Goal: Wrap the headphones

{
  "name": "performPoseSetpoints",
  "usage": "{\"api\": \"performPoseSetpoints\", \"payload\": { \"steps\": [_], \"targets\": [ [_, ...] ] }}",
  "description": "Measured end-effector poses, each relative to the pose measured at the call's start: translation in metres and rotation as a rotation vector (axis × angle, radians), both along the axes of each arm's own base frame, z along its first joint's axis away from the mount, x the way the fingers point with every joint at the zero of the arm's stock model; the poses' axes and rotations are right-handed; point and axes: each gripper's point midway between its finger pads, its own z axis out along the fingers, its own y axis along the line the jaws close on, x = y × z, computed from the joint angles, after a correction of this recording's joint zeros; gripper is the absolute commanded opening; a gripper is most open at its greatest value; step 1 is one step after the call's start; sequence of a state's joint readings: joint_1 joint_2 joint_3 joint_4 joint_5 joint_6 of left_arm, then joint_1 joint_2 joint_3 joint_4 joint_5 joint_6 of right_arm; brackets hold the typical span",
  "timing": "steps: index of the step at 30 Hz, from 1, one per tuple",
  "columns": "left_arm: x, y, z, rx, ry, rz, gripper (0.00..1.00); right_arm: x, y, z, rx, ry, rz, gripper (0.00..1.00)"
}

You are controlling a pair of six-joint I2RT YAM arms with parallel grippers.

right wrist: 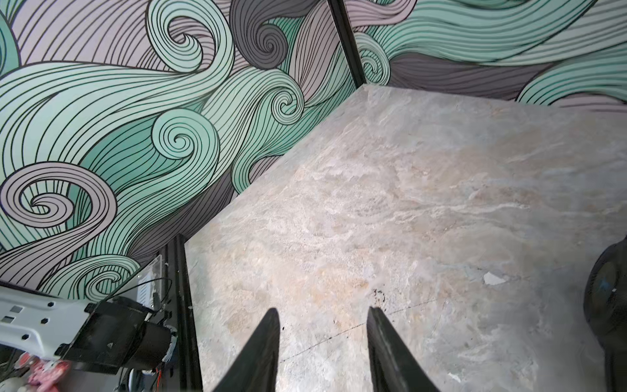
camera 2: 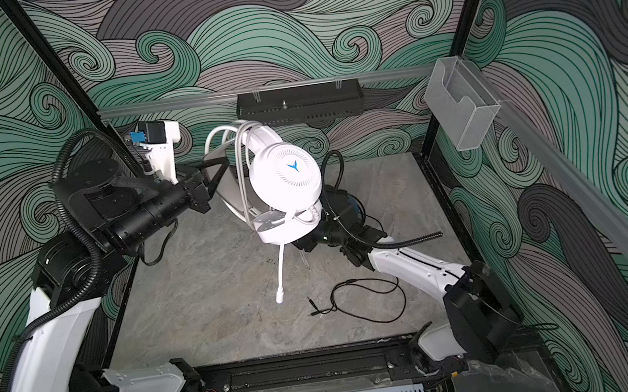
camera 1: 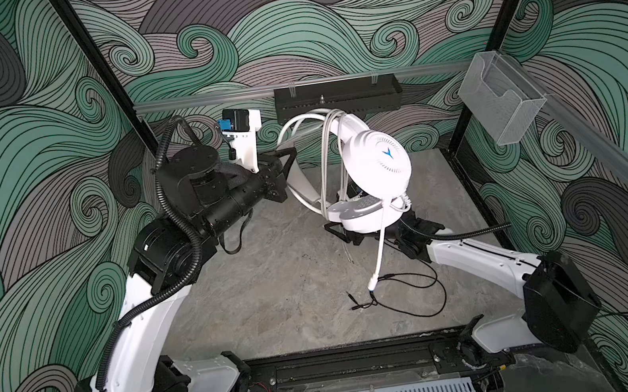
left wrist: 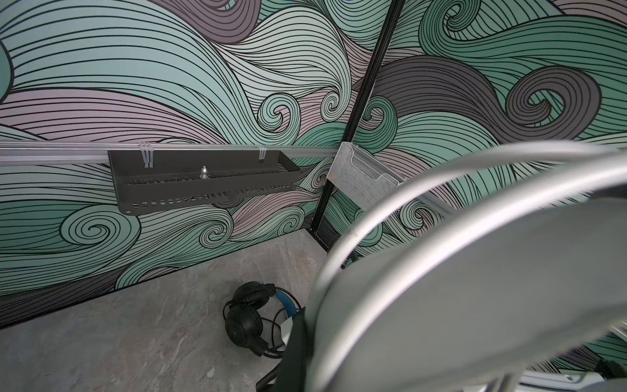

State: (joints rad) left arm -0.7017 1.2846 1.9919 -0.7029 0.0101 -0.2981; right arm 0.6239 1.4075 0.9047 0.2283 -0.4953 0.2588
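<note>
The white headphones (camera 1: 376,159) (camera 2: 285,176) hang in the air over the middle of the table, with their pale cord (camera 1: 324,149) looped over the headband and the mic boom (camera 1: 379,252) pointing down. My left gripper (camera 1: 287,159) (camera 2: 217,173) is shut on the headband, which fills the left wrist view as a blurred grey arc (left wrist: 475,271). The black headphones (left wrist: 244,322) with blue lining lie on the table behind; one earcup (right wrist: 607,305) shows in the right wrist view. Their black cord (camera 1: 412,287) (camera 2: 369,302) lies loose in front. My right gripper (right wrist: 322,312) (camera 1: 340,233) is open and empty, low under the white headset.
A black slotted tray (camera 1: 336,98) (left wrist: 203,183) hangs on the back rail. A clear plastic bin (camera 1: 501,102) (camera 2: 461,101) is fixed to the right rail. A small white scrap (right wrist: 493,279) lies on the marbled table (camera 1: 268,295). Patterned walls close in three sides.
</note>
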Motion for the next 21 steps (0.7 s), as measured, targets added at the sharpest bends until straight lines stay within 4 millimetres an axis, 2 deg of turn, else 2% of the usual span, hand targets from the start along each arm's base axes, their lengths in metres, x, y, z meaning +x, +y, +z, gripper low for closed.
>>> {"api": "performPoseSetpoints", "payload": {
  "steps": [7,13,21],
  "targets": [
    [0.0,0.0,0.002,-0.006,-0.006,0.001,0.0,-0.016,-0.003,-0.031,-0.033,0.072,0.016,0.25],
    [0.002,0.001,0.001,-0.004,-0.006,0.01,0.0,-0.02,-0.006,-0.034,-0.035,0.077,0.019,0.17],
    [0.008,0.014,-0.004,-0.008,0.002,0.081,0.0,-0.03,-0.013,-0.039,-0.044,0.09,0.021,0.16]
  ]
}}
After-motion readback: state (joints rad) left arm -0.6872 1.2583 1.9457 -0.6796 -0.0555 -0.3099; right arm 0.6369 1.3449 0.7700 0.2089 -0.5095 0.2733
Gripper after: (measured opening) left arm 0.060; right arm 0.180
